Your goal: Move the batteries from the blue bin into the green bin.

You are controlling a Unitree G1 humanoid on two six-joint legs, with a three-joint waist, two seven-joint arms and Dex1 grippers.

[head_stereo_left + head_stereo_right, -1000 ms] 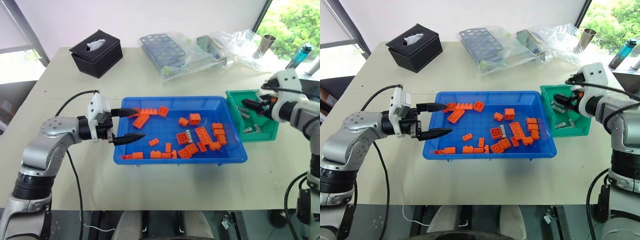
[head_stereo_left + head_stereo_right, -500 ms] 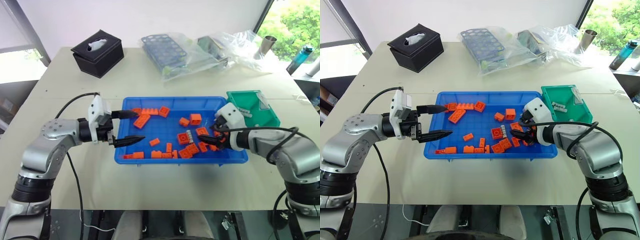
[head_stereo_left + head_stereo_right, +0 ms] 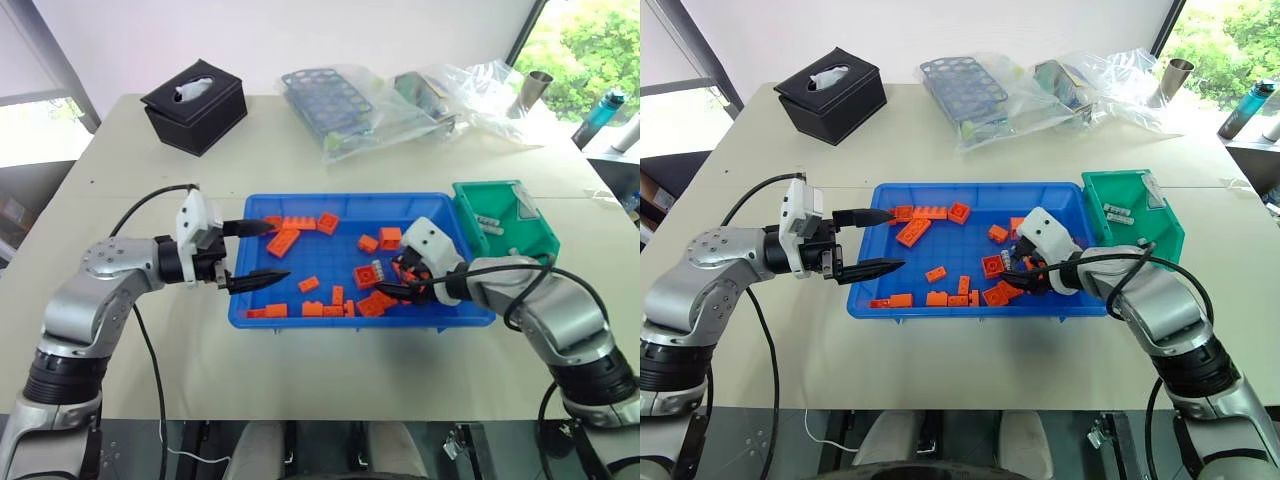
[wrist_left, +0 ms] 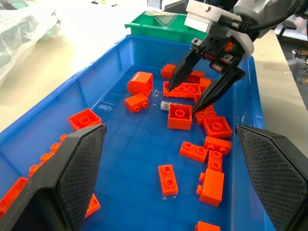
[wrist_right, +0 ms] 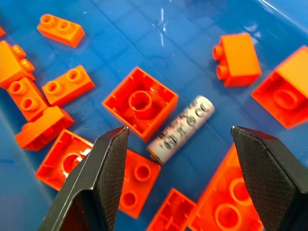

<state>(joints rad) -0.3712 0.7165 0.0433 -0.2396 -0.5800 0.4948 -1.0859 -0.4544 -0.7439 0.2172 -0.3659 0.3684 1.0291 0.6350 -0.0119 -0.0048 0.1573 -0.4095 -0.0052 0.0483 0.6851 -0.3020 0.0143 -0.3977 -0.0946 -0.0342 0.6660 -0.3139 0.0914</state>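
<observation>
The blue bin (image 3: 340, 198) sits mid-table, strewn with orange bricks (image 3: 283, 241). One silver battery (image 5: 182, 129) lies on its floor beside a square orange brick (image 5: 139, 102). My right gripper (image 3: 388, 280) hangs open just over it, one finger on each side and not touching. From the left wrist view the same battery (image 4: 165, 105) peeks out beside that gripper (image 4: 183, 100). The green bin (image 3: 538, 236) stands against the blue bin's right end with a few batteries (image 3: 487, 222) in it. My left gripper (image 3: 282, 250) is open and empty over the blue bin's left end.
A black tissue box (image 3: 193, 104) stands at the back left. Clear plastic bags with a perforated rack (image 3: 335, 100) lie at the back centre. A metal cup (image 3: 530, 90) and a bottle (image 3: 600, 108) are at the back right. Bare table lies in front of the bins.
My right gripper left the green bin, swung left and down into the blue bin, and now hovers over the battery. The left arm has stayed put.
</observation>
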